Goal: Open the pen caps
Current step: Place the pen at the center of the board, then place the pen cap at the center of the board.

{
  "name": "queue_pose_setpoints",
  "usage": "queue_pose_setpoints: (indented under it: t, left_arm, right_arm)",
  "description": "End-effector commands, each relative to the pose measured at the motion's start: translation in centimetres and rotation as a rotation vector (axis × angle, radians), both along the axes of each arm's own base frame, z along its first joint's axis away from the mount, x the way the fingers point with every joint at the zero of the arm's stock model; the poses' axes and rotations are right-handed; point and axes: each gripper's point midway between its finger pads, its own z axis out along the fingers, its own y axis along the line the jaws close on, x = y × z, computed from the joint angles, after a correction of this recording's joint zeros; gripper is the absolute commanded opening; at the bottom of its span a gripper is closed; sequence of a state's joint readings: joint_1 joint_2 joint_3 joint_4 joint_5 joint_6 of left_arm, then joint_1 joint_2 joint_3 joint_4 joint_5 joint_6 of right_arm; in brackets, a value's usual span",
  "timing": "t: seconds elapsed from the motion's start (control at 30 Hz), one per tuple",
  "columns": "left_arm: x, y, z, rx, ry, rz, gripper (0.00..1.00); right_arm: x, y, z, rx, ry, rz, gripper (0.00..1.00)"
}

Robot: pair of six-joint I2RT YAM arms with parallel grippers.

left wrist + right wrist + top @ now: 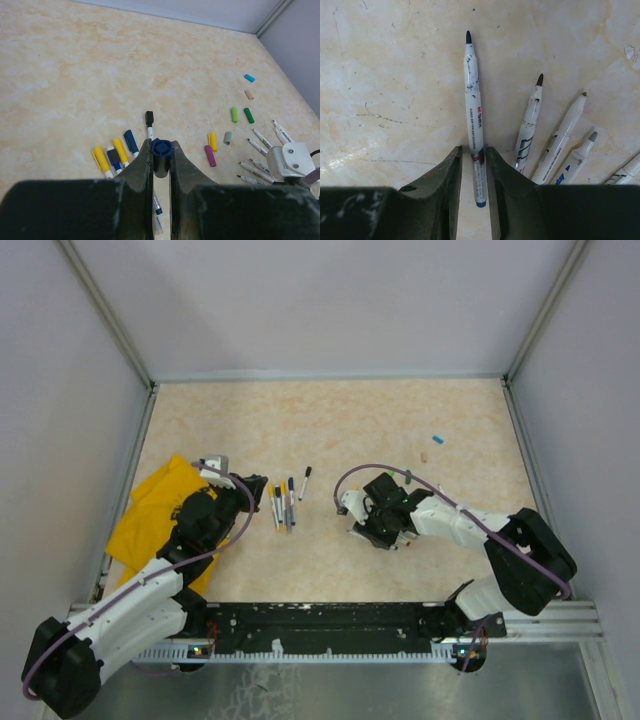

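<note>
Table (100, 60) open beyond left claw (161, 156)'s blue cap (161, 148)

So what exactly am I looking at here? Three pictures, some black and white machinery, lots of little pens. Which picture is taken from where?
These are two robot arms, the left arm and the right arm, bolted at the near edge of a table. The wide picture comes from a fixed camera above and behind them. The other two come from a small camera on each wrist, looking out past that arm's own two fingers. The left gripper is pinching a dark blue cap, seen end-on. The right gripper has its fingers either side of an uncapped pen; whether it is squeezing it, I cannot tell. On the table lie capped pens, loose caps, more uncapped pens and a yellow cloth.
</note>
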State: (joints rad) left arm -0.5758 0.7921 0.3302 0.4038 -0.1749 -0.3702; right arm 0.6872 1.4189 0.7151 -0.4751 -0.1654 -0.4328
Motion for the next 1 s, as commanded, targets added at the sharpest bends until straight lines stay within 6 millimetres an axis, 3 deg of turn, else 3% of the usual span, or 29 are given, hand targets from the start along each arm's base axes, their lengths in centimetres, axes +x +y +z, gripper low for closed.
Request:
queue_pose_setpoints:
  t: [0.0,0.13,0.37,0.97]
  left_arm:
    - [0.0,0.0,0.4,-0.028,-0.009,0.002,0.0]
    - [-0.5,-0.7,0.1,-0.054,0.009,-0.037,0.0]
    - [-1.7,-3.3,-1.2,-0.106,0.06,-0.186,0.0]
    - [-4.0,-8.2,-5.0,-0.162,0.199,-0.348,0.0]
  right_arm:
    - [0.9,0.1,0.2,-0.026,-0.033,-0.007,0.27]
    - [0.9,0.2,0.5,-0.018,-0.034,-0.003,0.28]
    - [1.0,0.6,1.3,0.007,-0.046,0.012,0.4]
    - [1.5,1.2,3.3,0.044,-0.091,0.046,0.44]
